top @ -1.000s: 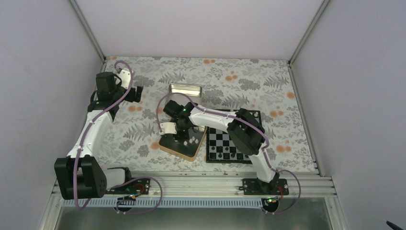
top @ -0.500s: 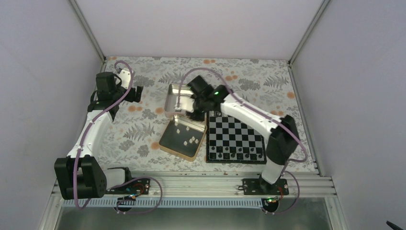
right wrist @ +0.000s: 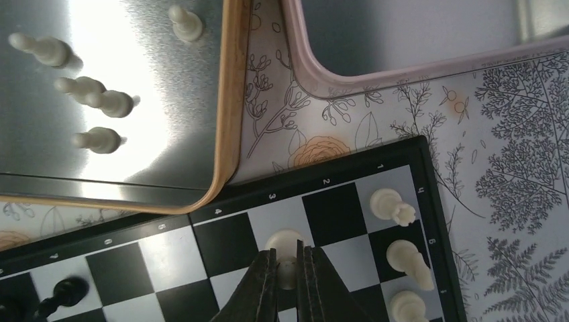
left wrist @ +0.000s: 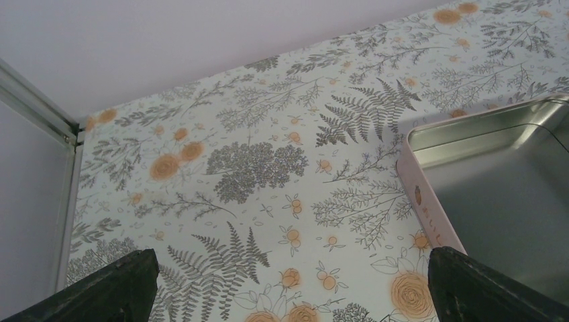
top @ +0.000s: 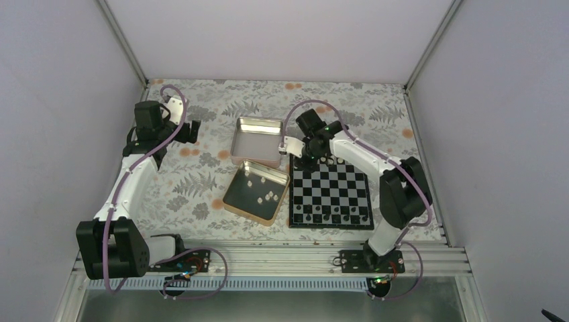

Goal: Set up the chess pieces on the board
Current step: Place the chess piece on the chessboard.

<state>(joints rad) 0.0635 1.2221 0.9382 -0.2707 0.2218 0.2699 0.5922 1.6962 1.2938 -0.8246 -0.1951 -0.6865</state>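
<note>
Over on the flower-patterned table [top: 201, 181], the board [top: 330, 194] lies in front of the right arm. A gold-rimmed tin [top: 248, 212] holding loose cream chess pieces [top: 269, 196] sits just beside the board's left edge, and a pink-rimmed tin [top: 258, 141] lies behind that. The left gripper [left wrist: 288, 282] hangs well apart at the far left, its jaws spread wide around nothing. The right gripper [right wrist: 287, 258] is over the board's far-left corner, pinched tight on one cream piece [right wrist: 284, 243] above a light square; I can't tell if its base is down. Three placed pieces [right wrist: 389, 203] stand close by along the edge. I'd lower it straight, centre the base in its square, then part the fingers only slightly and lift straight up to avoid clipping them.
</note>
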